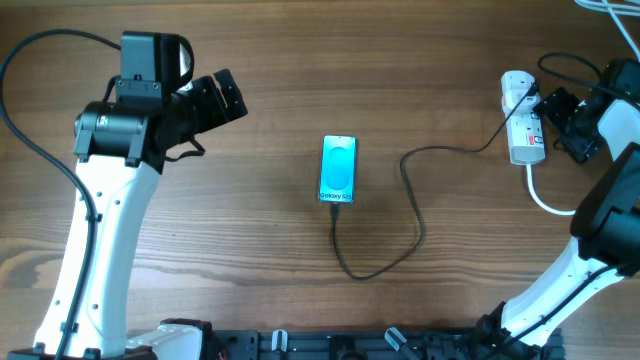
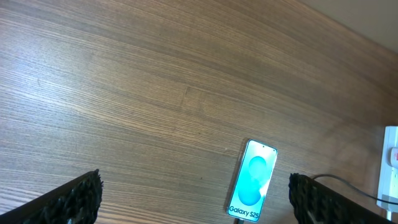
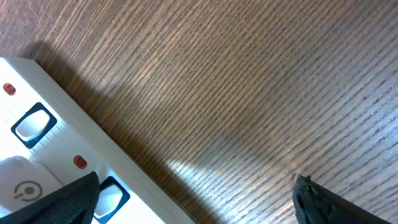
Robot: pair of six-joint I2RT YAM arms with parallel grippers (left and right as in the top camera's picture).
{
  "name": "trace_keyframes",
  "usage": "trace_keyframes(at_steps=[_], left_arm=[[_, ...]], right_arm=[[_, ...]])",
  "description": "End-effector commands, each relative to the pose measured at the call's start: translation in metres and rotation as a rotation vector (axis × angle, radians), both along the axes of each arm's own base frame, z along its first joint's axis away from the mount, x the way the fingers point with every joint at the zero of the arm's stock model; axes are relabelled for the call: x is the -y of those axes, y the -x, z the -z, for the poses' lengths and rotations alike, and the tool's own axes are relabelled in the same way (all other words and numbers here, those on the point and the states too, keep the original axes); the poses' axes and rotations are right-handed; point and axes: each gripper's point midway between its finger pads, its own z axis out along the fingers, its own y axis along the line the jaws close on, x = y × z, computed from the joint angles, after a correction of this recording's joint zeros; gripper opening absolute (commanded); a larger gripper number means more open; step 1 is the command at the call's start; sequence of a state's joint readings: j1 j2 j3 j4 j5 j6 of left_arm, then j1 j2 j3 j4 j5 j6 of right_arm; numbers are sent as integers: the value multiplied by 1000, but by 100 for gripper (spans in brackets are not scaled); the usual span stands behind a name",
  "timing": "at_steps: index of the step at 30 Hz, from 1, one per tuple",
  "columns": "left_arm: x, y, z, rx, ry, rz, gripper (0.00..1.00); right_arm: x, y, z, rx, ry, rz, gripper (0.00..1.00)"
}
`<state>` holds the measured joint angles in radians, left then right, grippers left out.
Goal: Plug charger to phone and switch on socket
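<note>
The phone [image 1: 338, 169] lies flat mid-table, cyan screen up, white text strip at its near end; it also shows in the left wrist view [image 2: 252, 182]. The thin black charger cable [image 1: 415, 215] runs from the phone's near end, loops right and leads to the white socket strip [image 1: 522, 118] at the far right. The socket's white switches and red lamps show in the right wrist view [image 3: 43, 146]. My left gripper [image 1: 228, 95] is open and empty, well left of the phone. My right gripper [image 1: 560, 118] is open, right beside the socket, one finger over a switch.
A thick white cable [image 1: 545, 200] curves from the socket's near end to the right, under the right arm's elbow. More cables hang at the far right corner [image 1: 610, 20]. The arm bases stand along the near table edge.
</note>
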<state>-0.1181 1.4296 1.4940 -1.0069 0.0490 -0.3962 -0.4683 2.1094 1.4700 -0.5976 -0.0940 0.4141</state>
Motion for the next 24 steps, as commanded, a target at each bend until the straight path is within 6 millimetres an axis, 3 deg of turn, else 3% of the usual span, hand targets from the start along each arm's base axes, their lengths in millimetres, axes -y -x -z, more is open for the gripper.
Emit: trace_keyframes(at_steps=[1, 24], left_arm=[[-4, -1, 3, -6, -10, -20, 100], [-4, -1, 3, -6, -10, -20, 100]], right_arm=[[-21, 13, 23, -71, -67, -61, 100], [-35, 12, 28, -93, -65, -108, 100]])
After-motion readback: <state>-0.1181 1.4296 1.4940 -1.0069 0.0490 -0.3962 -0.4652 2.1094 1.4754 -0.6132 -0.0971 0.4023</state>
